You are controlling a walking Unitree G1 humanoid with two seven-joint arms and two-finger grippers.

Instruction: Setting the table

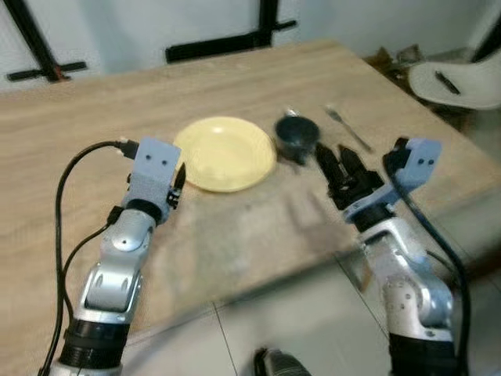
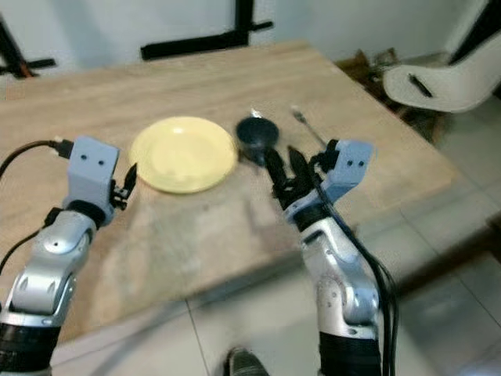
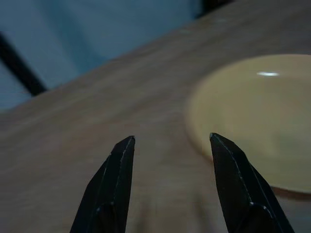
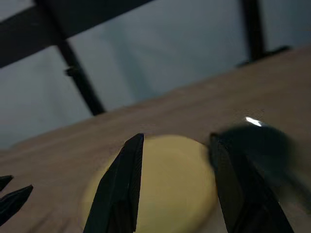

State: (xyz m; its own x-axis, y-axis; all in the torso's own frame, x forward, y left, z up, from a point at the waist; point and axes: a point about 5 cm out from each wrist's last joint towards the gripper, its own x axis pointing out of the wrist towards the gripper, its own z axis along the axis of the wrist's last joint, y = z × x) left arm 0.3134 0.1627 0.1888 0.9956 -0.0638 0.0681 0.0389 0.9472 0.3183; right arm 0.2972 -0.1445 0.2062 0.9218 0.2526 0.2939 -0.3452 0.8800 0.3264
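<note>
A yellow plate point(image 1: 227, 153) lies in the middle of the wooden table point(image 1: 94, 110). Just right of it stands a small dark bowl point(image 1: 297, 137), and a silver utensil point(image 1: 348, 129) lies further right. My left gripper point(image 1: 178, 184) hovers over the table by the plate's near left rim, open and empty. In the left wrist view the plate point(image 3: 252, 116) sits beyond one of the fingertips point(image 3: 221, 145). My right gripper point(image 1: 338, 164) is open and empty, low over the table just in front and right of the bowl. In the right wrist view it points toward the plate point(image 4: 165, 184) and bowl point(image 4: 262, 141).
The table's near edge runs diagonally under both arms, with tiled floor point(image 1: 297, 313) below. A white chair point(image 1: 458, 78) stands past the table's right corner. Black stands rise upright behind the table.
</note>
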